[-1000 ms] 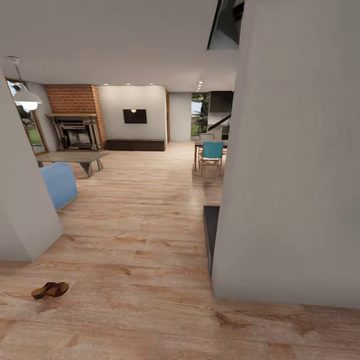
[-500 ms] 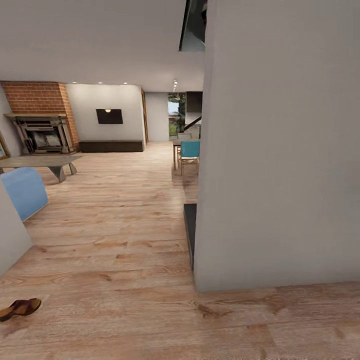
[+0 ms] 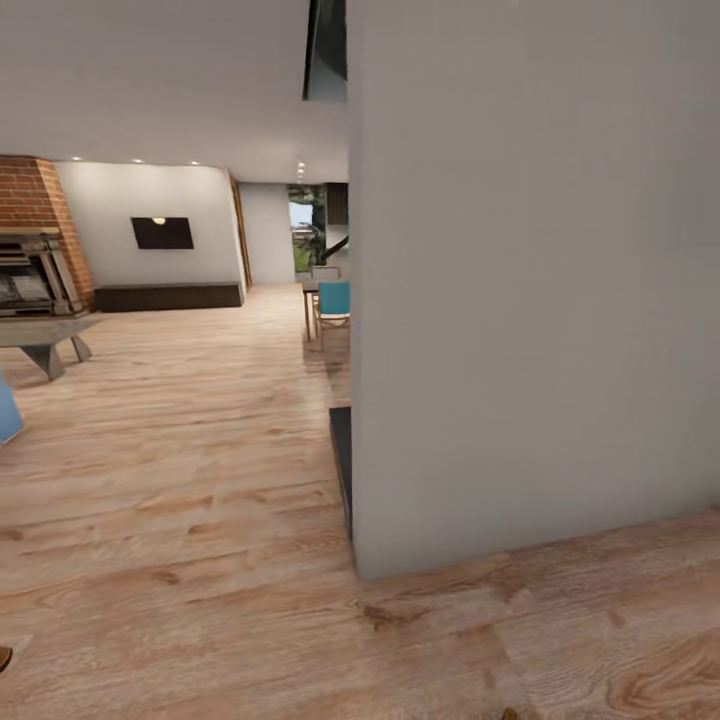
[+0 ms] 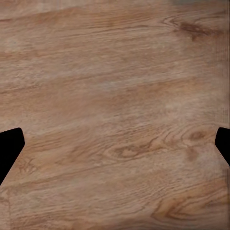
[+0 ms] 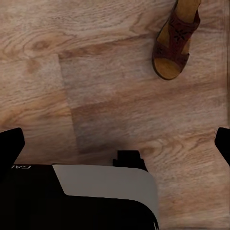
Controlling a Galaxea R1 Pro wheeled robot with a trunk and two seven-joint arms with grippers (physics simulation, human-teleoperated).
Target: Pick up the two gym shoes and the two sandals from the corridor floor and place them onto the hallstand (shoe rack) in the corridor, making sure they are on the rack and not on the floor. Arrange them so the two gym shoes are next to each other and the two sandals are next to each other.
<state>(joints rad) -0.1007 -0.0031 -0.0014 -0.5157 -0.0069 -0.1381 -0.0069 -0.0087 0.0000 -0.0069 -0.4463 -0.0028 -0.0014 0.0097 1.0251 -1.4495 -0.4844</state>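
The head camera swung to the right, so the whole scene slid leftward. The grey wall widened to take over the right half. The brick fireplace drifted to the left edge, and the blue seat shrank to a sliver there. The sandal on the corridor floor (earlier fully seen at lower left) was reduced to what seems a brown tip at the frame's border.
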